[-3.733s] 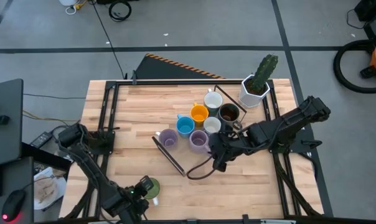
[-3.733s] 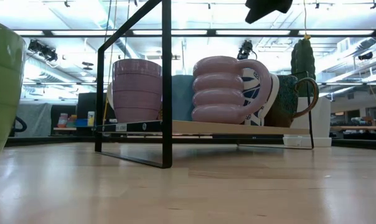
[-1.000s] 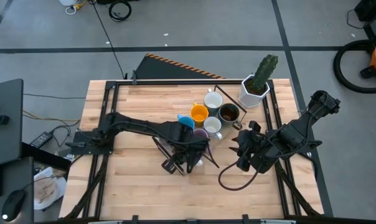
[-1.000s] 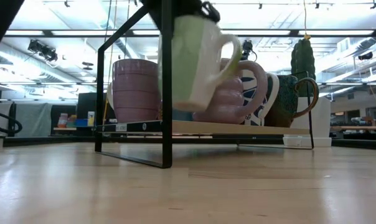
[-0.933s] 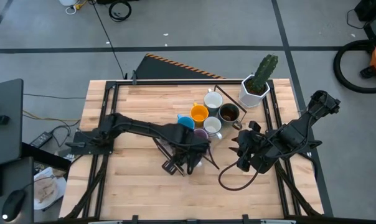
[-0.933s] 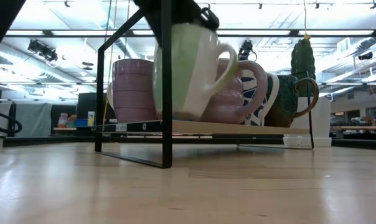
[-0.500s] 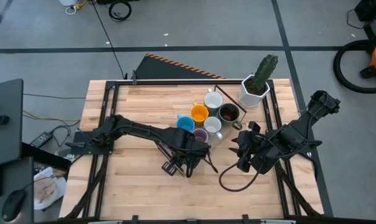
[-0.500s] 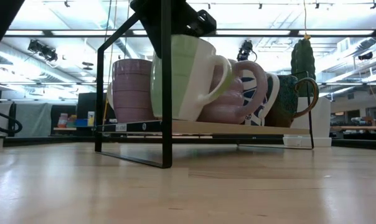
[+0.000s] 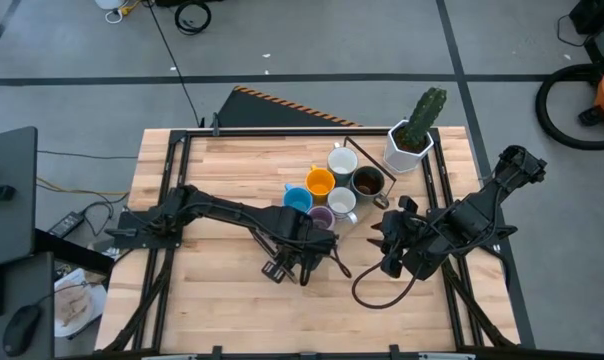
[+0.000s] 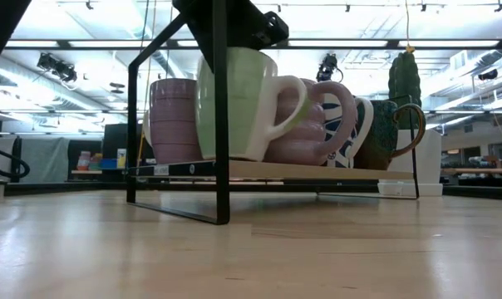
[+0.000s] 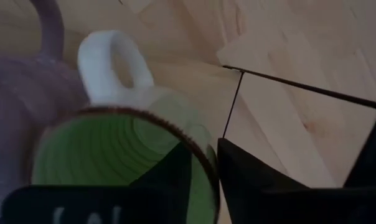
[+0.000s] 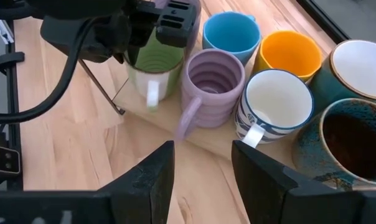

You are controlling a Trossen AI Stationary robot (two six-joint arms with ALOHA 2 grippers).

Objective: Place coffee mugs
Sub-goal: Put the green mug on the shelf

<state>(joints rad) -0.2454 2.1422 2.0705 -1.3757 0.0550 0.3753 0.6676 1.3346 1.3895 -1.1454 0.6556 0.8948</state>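
Observation:
A green mug (image 10: 234, 104) with a white handle (image 11: 113, 62) stands upright on the wooden shelf (image 10: 317, 171) of a black wire rack, beside a ribbed lilac mug (image 12: 213, 84). My left gripper (image 9: 304, 252) is above it and shut on it. Behind them sit blue (image 12: 231, 31), orange (image 12: 287, 53), white-and-blue (image 12: 272, 102), white (image 9: 342, 160) and dark brown (image 12: 350, 143) mugs, with a second lilac mug (image 10: 180, 120) to one side. My right gripper (image 9: 392, 245) is open, off to the right of the mugs, holding nothing. My left gripper holds the green mug by its rim (image 11: 203, 163), about a quarter turn round from the handle. One finger (image 11: 172, 177) is inside the cup and the other finger (image 11: 256, 177) outside. It comes from above, pointing down. The mug is upright, its base at shelf level.
A cactus in a white faceted pot (image 9: 410, 140) stands at the table's far right corner, behind the mugs. The rack's black frame posts (image 10: 223, 116) rise around the green mug. Bare wood (image 9: 212, 290) lies toward the near edge and left side.
My left gripper has moved up and across with the green mug. The mug was off the rack, toward the table's near edge, and now stands upright at shelf level, close to the frame post. My right arm has moved up and across.

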